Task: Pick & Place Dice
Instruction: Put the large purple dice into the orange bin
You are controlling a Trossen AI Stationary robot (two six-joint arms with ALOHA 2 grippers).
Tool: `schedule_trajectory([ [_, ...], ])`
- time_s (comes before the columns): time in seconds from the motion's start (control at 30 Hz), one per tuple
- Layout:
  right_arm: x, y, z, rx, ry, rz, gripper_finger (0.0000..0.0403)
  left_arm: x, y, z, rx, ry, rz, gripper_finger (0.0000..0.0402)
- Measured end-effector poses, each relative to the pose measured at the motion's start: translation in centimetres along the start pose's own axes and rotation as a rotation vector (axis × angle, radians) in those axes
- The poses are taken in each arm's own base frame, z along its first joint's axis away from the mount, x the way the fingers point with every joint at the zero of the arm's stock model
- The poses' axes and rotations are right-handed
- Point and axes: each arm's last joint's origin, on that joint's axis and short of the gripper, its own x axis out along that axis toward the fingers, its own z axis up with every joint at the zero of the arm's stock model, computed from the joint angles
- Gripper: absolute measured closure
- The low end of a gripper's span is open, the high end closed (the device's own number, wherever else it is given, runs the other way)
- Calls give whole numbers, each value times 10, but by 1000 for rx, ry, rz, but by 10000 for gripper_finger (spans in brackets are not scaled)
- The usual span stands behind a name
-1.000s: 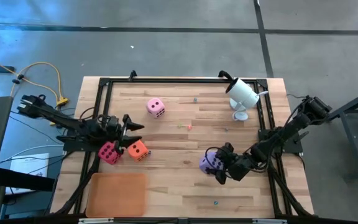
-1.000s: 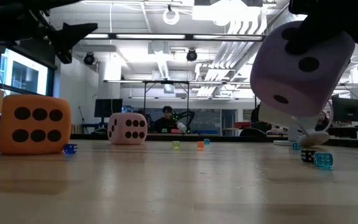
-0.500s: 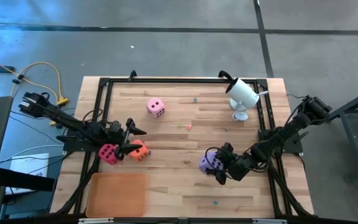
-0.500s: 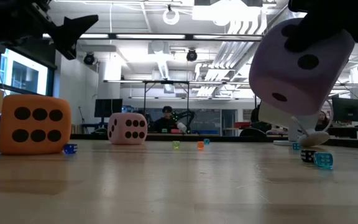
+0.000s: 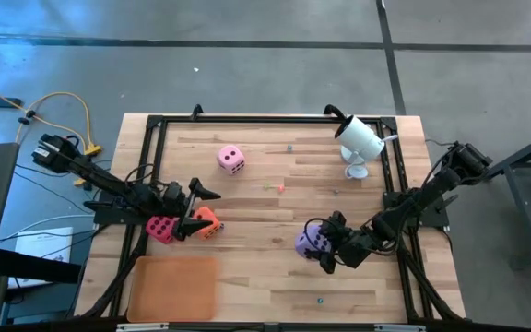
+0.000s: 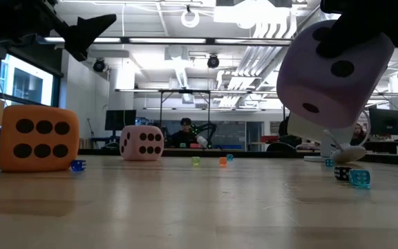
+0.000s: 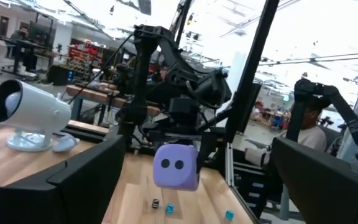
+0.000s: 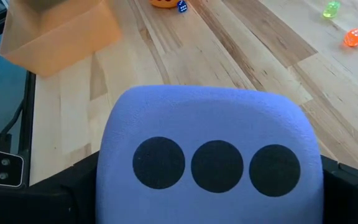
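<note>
- The right gripper (image 5: 325, 247) pinches the purple die (image 5: 308, 243) at the table's (image 5: 275, 267) front right; in the low view the die (image 6: 327, 76) hangs clear of the wood, and the right wrist view shows a row of three of its pips between the fingers.
- The left gripper (image 5: 195, 208), fingers spread, hovers over the orange die (image 5: 208, 221) at the table's left.
- The magenta die (image 5: 160, 228) sits just beside the orange die, on its outer side.
- The pink die (image 5: 230, 160) rests alone toward the back, well apart from the others.
- The orange tray (image 5: 173, 286) lies flat at the front-left corner.
- A white desk lamp stands at the back right.
- Tiny coloured dice (image 6: 352, 176) lie scattered on the wood.
</note>
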Motion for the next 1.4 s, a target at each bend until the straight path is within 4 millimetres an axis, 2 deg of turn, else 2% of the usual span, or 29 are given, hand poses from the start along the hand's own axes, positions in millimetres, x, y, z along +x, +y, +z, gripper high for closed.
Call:
schedule_trajectory([
  [0.27, 0, 2, 1, -15, -14, 17, 47, 13, -3, 0, 77, 10, 26, 2],
  [0.5, -4, 22, 18, -118, -176, 205, 48, 29, 7, -12, 104, 64, 114, 2],
  [0.77, -12, 35, 38, -253, -390, 306, 48, 71, 3, -31, 206, 59, 114, 2],
  [0.93, -10, 32, 46, -282, -442, 291, 48, 107, -4, -50, 249, 28, 8, 2],
  [1.03, -9, 31, 49, -311, -455, 281, 48, 122, -9, -59, 251, -5, -39, 2],
  [1.27, -9, 30, 56, -330, -473, 361, 48, 145, -14, -72, 203, -19, -118, 2],
  [1.4, -6, 27, 60, -327, -473, 370, 48, 151, -18, -71, 206, -34, -149, 2],
])
